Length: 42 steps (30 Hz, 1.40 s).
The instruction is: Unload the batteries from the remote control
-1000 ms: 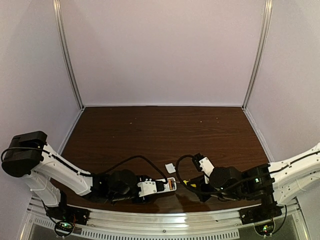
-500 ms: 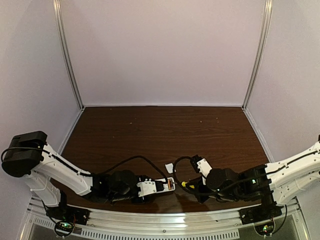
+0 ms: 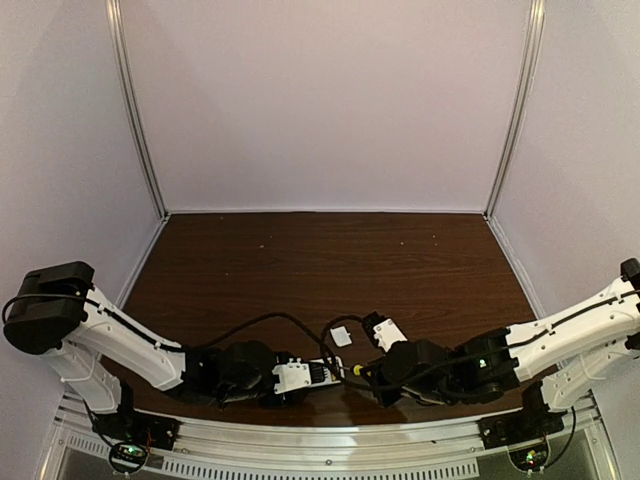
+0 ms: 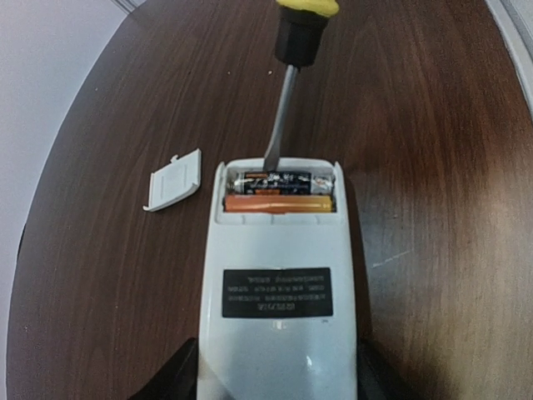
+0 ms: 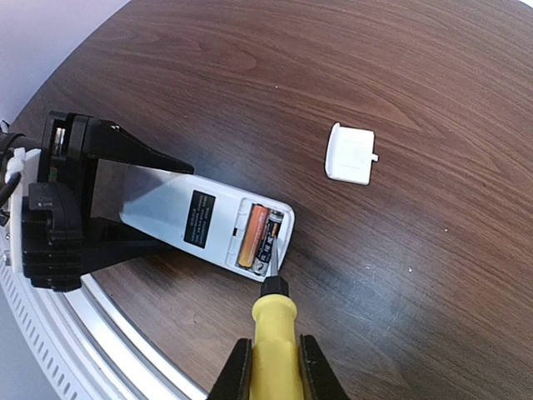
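Now the right pincer [image 5: 273, 371], clamped on the screwdriver [image 5: 273, 329], has swung in leftward over the last second. The blade tip has reached the far rim of the open bay, at the dark cell [image 4: 279, 178]. The left pincer [image 4: 279, 379] grips the remote [image 4: 279, 283] by its sides, back up, at the near edge of the bench [image 4: 433, 167]. The orange cell [image 4: 279, 203] lies beside the dark one, both seated. The cover [image 4: 173, 179] lies apart. Prying looks ready to begin; nothing is out yet.
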Available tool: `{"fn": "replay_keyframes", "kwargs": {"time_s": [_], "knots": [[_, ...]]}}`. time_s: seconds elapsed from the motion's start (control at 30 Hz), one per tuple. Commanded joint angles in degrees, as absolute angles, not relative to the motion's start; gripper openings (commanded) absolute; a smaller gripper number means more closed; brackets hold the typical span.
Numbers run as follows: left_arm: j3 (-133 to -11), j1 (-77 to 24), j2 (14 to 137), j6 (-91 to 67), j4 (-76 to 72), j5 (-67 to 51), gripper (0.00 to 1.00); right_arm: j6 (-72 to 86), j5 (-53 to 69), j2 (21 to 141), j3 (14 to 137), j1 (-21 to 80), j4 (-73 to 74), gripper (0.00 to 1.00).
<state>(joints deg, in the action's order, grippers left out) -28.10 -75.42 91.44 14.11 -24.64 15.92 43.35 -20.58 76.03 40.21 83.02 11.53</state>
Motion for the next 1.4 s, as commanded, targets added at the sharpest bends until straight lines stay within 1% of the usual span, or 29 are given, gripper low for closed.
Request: {"fn": "replay_keyframes", "kwargs": {"time_s": [0.0,0.3,0.57,0.73,1.07,1.13,1.37], "knots": [[-30.2,-75.2,91.1,12.8,-28.4,16.1,0.0,45.7,-23.1,78.9,43.0,84.1,16.6,0.0],[-30.5,-75.0,91.1,12.5,-27.8,16.6,0.0,49.9,-25.4,83.0,46.5,85.7,21.7,0.0],[-30.7,-75.0,91.2,12.5,-27.6,16.0,0.0,49.1,-26.0,87.5,50.0,85.8,23.2,0.0],[-30.8,-74.9,91.6,12.7,-27.8,15.4,0.0,47.3,-25.9,86.5,50.2,84.6,23.9,0.0],[-30.8,-75.0,92.3,13.4,-28.5,13.8,0.0,39.5,-15.0,83.4,45.0,77.5,13.9,0.0],[-30.8,-75.0,92.3,13.5,-28.6,13.4,0.0,38.2,-12.1,83.9,44.7,76.2,12.0,0.0],[-30.8,-74.9,92.5,13.5,-28.5,13.1,0.0,36.7,-8.4,88.8,46.0,74.2,9.6,0.0]]}}
